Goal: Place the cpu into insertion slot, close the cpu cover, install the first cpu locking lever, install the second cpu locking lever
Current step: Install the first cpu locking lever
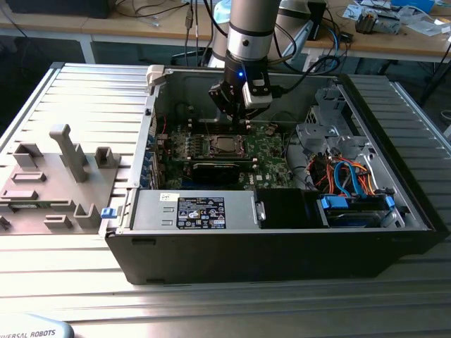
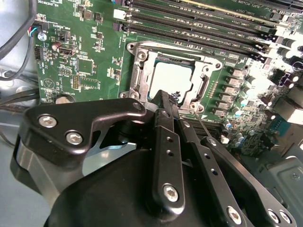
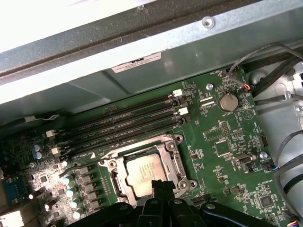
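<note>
The black two-finger gripper [image 2: 170,101] has its fingers together with nothing visibly clamped, its tips at the edge of the square, silver-rimmed insertion slot [image 2: 137,54]. The open black computer case [image 1: 282,253] lies on the ribbed metal tabletop [image 1: 211,296], with the green circuit board [image 3: 227,142] inside. The thin silvery cpu cover [image 3: 176,161] lies closed over the dull silver cpu [image 3: 144,168], which sits in the slot. A thin wire locking lever [image 2: 200,122] runs just beside the fingertips. This looks like lever work: press squarely on the wire, stay clear of the board's parts, and guide it under its catch.
</note>
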Action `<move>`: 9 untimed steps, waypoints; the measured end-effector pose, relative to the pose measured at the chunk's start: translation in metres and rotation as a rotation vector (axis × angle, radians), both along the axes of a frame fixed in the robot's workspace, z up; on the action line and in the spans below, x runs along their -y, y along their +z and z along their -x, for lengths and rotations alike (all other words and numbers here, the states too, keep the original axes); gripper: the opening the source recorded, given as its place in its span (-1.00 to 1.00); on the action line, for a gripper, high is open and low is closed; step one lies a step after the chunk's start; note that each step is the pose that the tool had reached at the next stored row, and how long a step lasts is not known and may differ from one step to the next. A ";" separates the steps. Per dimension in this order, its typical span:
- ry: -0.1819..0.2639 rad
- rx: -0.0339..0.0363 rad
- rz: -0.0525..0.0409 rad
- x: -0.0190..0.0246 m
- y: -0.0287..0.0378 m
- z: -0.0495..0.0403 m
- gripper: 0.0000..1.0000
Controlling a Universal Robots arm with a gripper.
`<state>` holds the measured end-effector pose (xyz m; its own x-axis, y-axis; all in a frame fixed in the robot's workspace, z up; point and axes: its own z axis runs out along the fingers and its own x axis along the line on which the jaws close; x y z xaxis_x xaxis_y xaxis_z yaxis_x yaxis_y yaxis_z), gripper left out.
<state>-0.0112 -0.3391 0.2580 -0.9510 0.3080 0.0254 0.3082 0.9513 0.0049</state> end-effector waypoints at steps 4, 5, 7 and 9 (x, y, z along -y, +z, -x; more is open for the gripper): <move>0.004 0.0000 0.0000 0.0000 0.0000 0.0000 -0.79; 0.005 0.0000 -0.0001 0.0000 0.0000 0.0000 -0.79; 0.006 0.0000 0.0000 0.0000 0.0000 0.0000 -0.79; 0.006 0.0000 -0.0001 0.0000 0.0000 0.0000 -0.79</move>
<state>-0.0112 -0.3391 0.2580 -0.9530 0.3019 0.0255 0.3021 0.9533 0.0050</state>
